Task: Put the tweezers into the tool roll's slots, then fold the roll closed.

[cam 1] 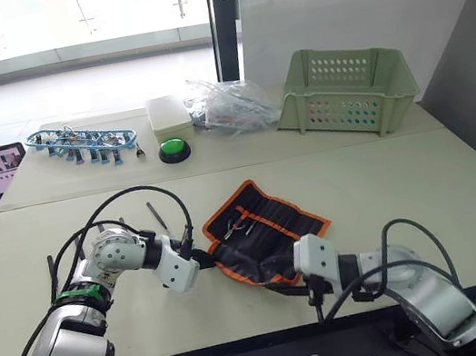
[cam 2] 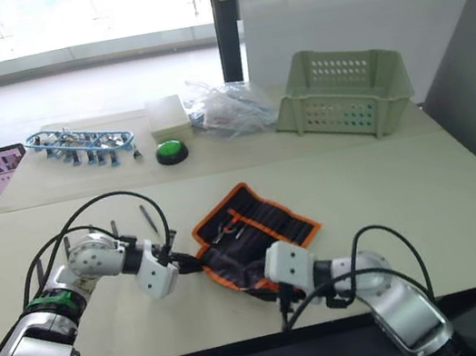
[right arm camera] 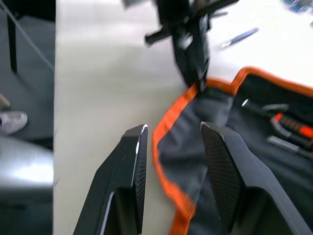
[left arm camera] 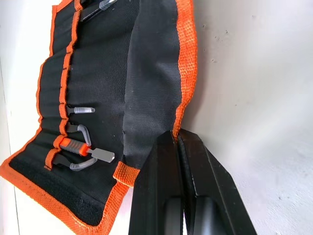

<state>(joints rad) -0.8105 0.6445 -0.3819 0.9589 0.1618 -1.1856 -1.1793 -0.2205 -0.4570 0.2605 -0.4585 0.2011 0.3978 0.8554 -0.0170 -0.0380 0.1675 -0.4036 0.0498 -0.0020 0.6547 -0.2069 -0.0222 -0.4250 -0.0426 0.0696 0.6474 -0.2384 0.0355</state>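
Roll [cam 1: 262,234]: black fabric with orange edging, lying open on the near table [cam 1: 461,185] between our two arms, one flap already turned partly over the inner face. Slots [left arm camera: 73,103]: in the left wrist view we count several metal ends standing out of the pockets, one with an orange grip. Tweezers [cam 1: 156,215]: one thin dark piece lies loose on the table just beyond the left arm; we judge it a tweezer not yet stowed, though it is too small to be sure.

Left gripper [left arm camera: 177,139]: fingers pressed together on the orange edge of the roll, pinching it at the hem. Right gripper [right arm camera: 171,147]: fingers spread apart, straddling the near orange edge without gripping it.

Step in hand: we judge the folding is begun, with the left holding one edge. Next move, as we see it: the right must close on its edge so both can carry the flap across together, taking care the stowed tools do not slip out.
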